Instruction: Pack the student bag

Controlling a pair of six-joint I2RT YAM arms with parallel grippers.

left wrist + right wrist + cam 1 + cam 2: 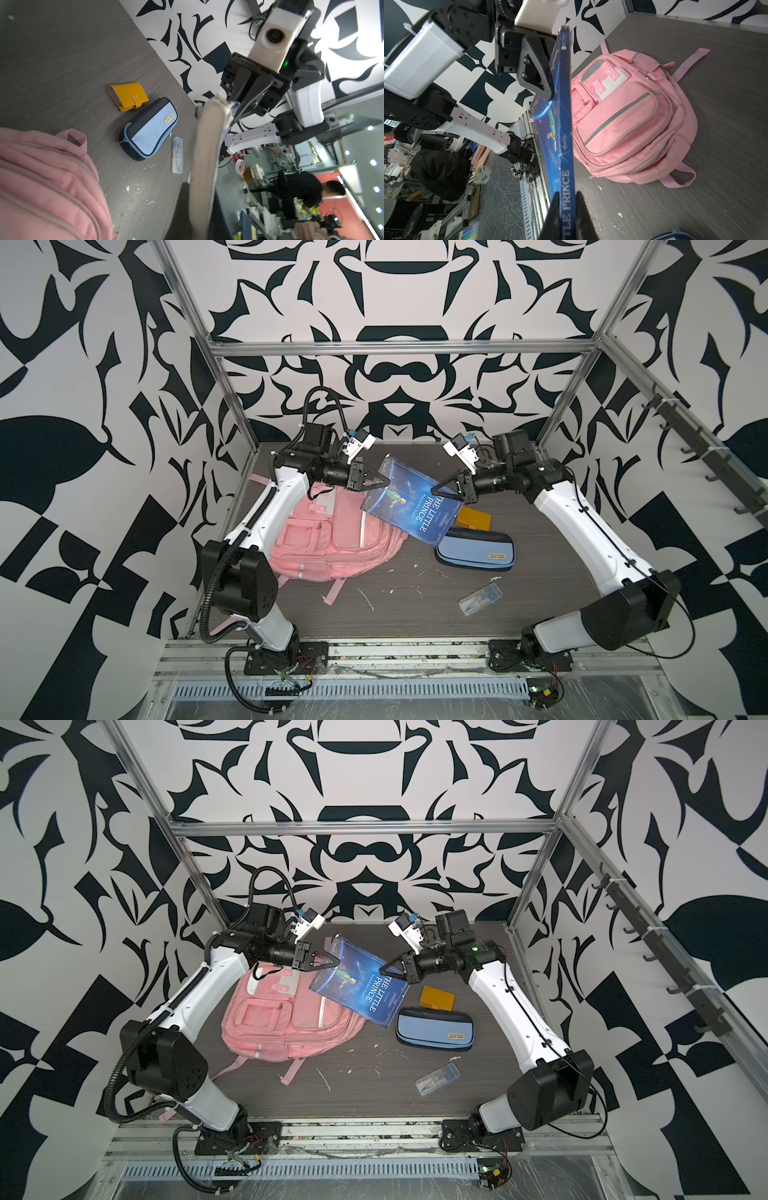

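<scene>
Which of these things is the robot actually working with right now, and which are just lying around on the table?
In the job:
student bag, pink, lying flat
blue book, held up in the air

Lying about, untouched, perhaps for packing later:
pencil case
yellow wallet
clear plastic box

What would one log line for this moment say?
left fingers: shut on book | right fingers: shut on book | book: held off table | student bag: on table
</scene>
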